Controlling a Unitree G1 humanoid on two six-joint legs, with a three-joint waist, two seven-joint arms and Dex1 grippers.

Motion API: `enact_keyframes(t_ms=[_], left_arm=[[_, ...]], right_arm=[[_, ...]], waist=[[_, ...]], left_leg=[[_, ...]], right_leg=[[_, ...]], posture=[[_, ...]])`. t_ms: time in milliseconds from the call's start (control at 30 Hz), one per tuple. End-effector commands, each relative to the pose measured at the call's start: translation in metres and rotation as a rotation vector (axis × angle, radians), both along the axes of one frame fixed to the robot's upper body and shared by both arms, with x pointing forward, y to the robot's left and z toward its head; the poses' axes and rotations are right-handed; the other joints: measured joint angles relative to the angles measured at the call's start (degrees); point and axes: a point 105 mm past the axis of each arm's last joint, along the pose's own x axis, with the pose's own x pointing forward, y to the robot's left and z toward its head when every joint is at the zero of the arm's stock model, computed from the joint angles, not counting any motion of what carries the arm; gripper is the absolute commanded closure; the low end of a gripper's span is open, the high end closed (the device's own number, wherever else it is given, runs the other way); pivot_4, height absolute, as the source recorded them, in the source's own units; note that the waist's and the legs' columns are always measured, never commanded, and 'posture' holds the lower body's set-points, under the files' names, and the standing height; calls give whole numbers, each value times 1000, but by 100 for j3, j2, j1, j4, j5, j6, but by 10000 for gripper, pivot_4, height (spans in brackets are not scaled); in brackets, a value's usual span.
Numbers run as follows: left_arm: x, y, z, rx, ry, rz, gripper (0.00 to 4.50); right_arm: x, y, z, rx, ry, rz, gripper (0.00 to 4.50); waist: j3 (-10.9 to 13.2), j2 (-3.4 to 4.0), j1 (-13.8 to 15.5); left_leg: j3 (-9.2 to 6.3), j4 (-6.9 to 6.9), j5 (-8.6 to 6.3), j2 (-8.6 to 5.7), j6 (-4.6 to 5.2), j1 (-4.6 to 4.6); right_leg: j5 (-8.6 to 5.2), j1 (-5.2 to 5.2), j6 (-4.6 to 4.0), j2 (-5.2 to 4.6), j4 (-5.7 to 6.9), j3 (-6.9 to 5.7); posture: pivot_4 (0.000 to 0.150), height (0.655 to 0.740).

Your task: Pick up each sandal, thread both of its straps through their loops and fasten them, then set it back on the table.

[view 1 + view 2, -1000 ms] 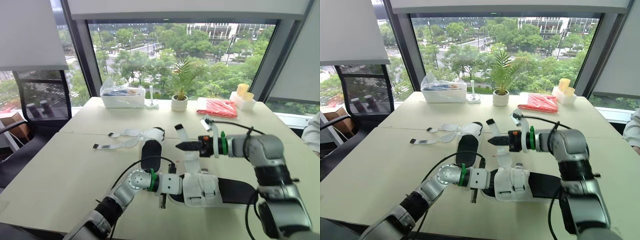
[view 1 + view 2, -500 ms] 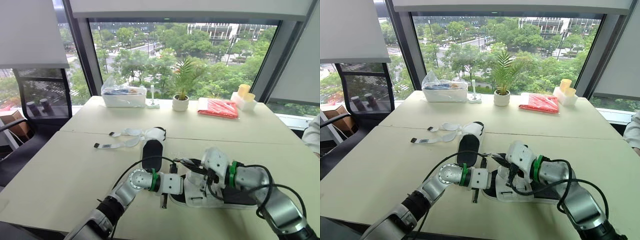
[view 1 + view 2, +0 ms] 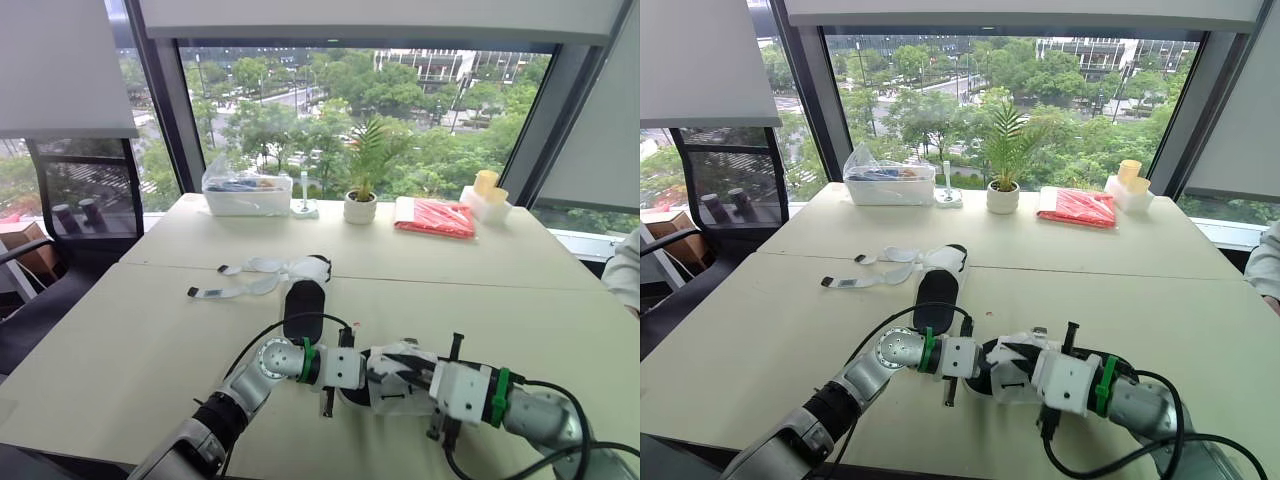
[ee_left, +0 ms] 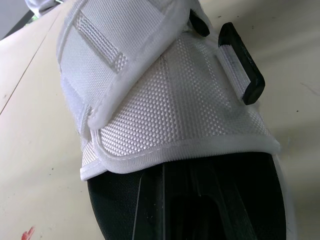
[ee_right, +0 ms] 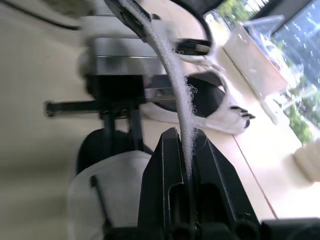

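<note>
The near sandal [image 3: 392,378], black-soled with white straps, lies at the front of the table. My left gripper [image 3: 348,374] is shut on its toe end; the left wrist view shows the white woven upper [image 4: 165,100] and a black buckle [image 4: 241,62] close up. My right gripper [image 5: 184,134] is shut on a white strap [image 5: 172,75] of this sandal, low beside it on the right [image 3: 412,368]. The second sandal [image 3: 302,296] lies farther back with its loose straps [image 3: 235,290] spread to the left.
Along the far edge stand a clear plastic box [image 3: 245,192], a small potted plant [image 3: 358,204], a red packet [image 3: 433,216] and yellow items [image 3: 487,184]. An office chair [image 3: 70,215] is at the left. A person's sleeve [image 3: 627,272] shows at the right edge.
My right gripper, holding the strap high above the sandal a second ago, has swung down and toward me to table height, covering the sandal's heel. The left gripper has stayed put.
</note>
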Motion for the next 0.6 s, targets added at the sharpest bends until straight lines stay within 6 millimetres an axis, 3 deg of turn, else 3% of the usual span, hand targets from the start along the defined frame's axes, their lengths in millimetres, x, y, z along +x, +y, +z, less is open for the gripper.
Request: enact_keyframes(t_ms=[33, 133, 267, 433, 500, 600], left_arm=[[-21, 38, -82, 304, 203, 31, 45000], [-21, 38, -82, 308, 205, 27, 45000], [-21, 40, -82, 313, 204, 27, 45000], [-21, 42, -83, 315, 203, 29, 45000], [-21, 42, -83, 315, 202, 28, 45000], [-20, 41, -82, 309, 201, 32, 45000]], right_arm=[[-17, 8, 1, -70, -76, 118, 36875], [-31, 5, -12, -167, -84, 208, 22733], [-45, -15, -25, -322, -13, 277, 1335], [-60, -50, -30, -496, 157, 284, 215], [-57, -58, -26, -466, 248, 224, 215], [-47, -68, -10, -237, 529, 31, 215]], waist=[[16, -11, -1], [18, -19, -1], [20, -25, 2], [31, -28, 0], [32, -31, -1], [32, -26, -2]], left_leg=[[0, -3, 0, 0, 0, 18], [-1, -8, -1, 2, 1, 33], [0, -8, -1, 2, 1, 33], [0, -8, -1, 3, 1, 34], [0, -8, -1, 6, 1, 37], [-1, -8, -1, 9, 1, 37]], right_leg=[[-1, 20, 0, 0, -5, 0], [-2, 29, 1, 0, -8, 0], [-2, 29, 1, 0, -8, 0], [-2, 39, 1, 0, -9, 0], [-2, 42, 1, 0, -8, 0], [-2, 55, 1, 1, -7, 0]], posture=[[1500, 7374], [1500, 7374], [1500, 7374], [1500, 7374], [1500, 7374], [1500, 7374]])
